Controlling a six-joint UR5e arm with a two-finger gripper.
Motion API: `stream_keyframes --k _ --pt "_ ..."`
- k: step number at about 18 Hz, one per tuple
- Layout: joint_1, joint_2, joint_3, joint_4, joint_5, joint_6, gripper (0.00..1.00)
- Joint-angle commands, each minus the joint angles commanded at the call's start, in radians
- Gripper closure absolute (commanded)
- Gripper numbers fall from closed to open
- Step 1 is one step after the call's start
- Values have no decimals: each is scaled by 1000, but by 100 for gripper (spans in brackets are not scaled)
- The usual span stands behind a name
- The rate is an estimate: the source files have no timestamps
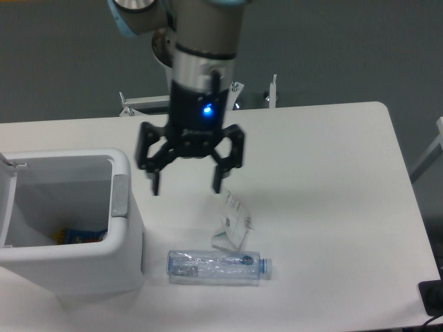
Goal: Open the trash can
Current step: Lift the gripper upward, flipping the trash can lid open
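Fixed camera: gripper (pixel 185 185) hung above table (pixel 332 180), fingers spread wide, nothing held. Blue light glowed on wrist. Bin (pixel 66 225) sat below-left of gripper, well apart, lid swung open at far left edge, inside exposed; coloured items lay at bottom. Grey button (pixel 120 196) on rim nearest gripper. Bottle (pixel 218 267) lay on side below gripper. Small packet (pixel 233 220) just beneath right finger, near bottle.

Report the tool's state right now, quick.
Tool: open, fingers spread, holding nothing, above the table to the right of the bin.
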Motion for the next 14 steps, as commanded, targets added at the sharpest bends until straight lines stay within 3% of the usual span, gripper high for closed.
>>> stream_keyframes --k 3,5,7,11,14 --pt "58 0 -15 -31 13 119 0" --pt "86 5 -18 -89 13 221 0" --pt "86 15 -12 -126 38 285 0" --pt "75 51 -38 -221 236 598 0" --pt "75 72 -55 -227 244 675 0"
